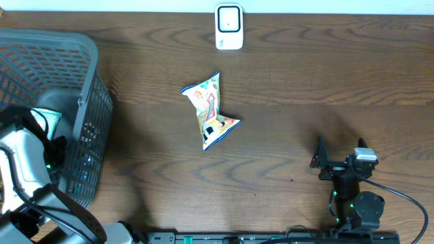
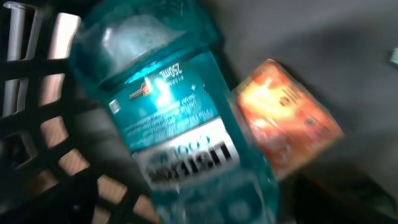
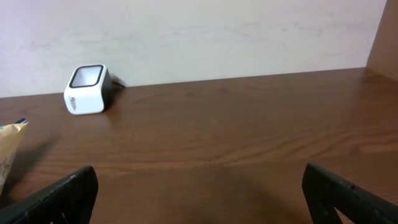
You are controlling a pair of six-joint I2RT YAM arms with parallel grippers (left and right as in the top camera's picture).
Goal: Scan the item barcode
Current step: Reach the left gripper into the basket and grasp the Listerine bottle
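Overhead view: a dark wood-grain worktop carries a grey plastic mesh basket at its left edge, a small white cube-shaped barcode scanner at the middle of the far edge, and a crumpled yellow-and-blue foil snack bag lying near the centre, well apart from both. The white left arm reaches down into the basket from the near left corner. The left gripper cannot be made out clearly there, but in the blurred left wrist view it stands wide open. That wrist view is filled by a clear teal plastic mouthwash bottle with a white label, lying on the basket floor. An orange cardboard box sits just beside the bottle, and the basket's lattice wall is at the left. The right gripper sits by the near edge toward the right corner, pointing at the far edge. In the right wrist view its black fingers stand wide apart with nothing between them. The scanner appears far off against a pale wall, and a corner of the snack bag shows at the left margin.
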